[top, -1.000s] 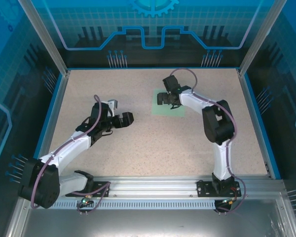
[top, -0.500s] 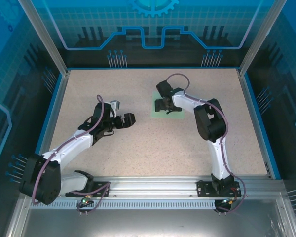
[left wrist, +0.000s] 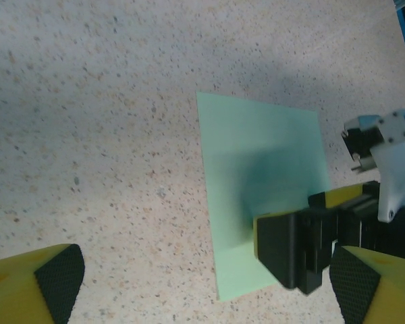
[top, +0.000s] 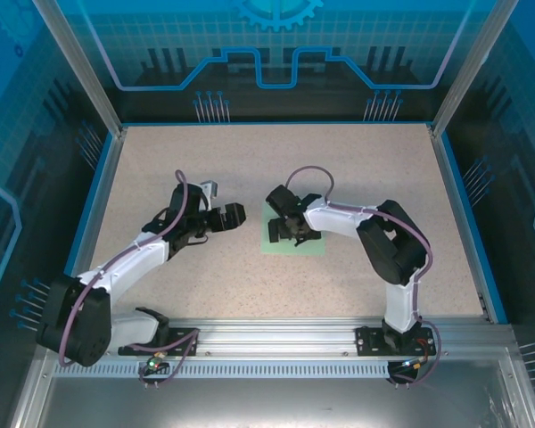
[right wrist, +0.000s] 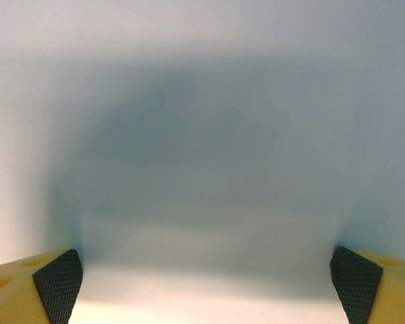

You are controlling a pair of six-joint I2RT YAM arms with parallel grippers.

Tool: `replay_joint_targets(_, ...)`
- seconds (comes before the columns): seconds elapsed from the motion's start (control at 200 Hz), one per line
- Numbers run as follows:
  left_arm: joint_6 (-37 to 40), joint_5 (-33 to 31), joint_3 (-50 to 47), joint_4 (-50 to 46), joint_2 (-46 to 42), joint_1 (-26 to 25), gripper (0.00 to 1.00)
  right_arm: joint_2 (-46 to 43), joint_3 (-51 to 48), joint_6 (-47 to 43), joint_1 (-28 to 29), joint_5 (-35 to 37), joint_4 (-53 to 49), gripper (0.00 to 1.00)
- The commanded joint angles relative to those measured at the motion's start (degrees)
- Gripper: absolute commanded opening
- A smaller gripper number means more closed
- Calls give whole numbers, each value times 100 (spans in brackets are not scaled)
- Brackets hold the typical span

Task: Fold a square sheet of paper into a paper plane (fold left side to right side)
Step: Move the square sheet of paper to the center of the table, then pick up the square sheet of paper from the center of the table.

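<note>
Pin the square sheet of paper (left wrist: pixel 256 155) under your wide-spread right gripper (right wrist: pixel 209 277); slip the equally wide left gripper (left wrist: pixel 206 280) under its left edge.

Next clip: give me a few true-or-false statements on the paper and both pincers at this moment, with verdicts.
1. The square sheet of paper lies flat on the table. True.
2. The left pincer is clamped on the sheet. False: it is open and sits beside the sheet, apart from it.
3. The right pincer is open, close over the sheet. True.
4. The paper is already folded into a pointed dart. False: it shows four corners and no visible fold.
</note>
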Motion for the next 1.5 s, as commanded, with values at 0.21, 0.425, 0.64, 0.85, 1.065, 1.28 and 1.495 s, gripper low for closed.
replay_joint_targets(0.21, -251, 992, 652, -96, 1219, -365, 69, -986, -478, -49, -216, 183, -82, 99)
replay_joint_targets(0.425, -285, 1016, 1149, -241, 2014, -856, 54, -770, -426, -685, -888, -78, 62, 99)
replay_joint_targets(0.64, -453, 981, 1108, -124, 2399, -1097, 47, -59, 261, -1126, -1251, -254, -24, 99)
replay_joint_targets(0.85, -453, 921, 1081, -159, 2680, -1315, 42, 471, 773, -1317, -1269, -258, -232, 99)
replay_joint_targets(1.065, -425, 831, 1121, -188, 2910, -1379, 38, 585, 643, -1251, -1252, -494, -213, 99)
replay_joint_targets(1.28, -383, 672, 1117, -170, 3097, -1386, 34, 296, 75, -1081, -1071, -1043, 58, 99)
replay_joint_targets(1.495, -356, 567, 1118, -171, 3119, -1388, 33, -39, -240, -1111, -809, -1103, 66, 99)
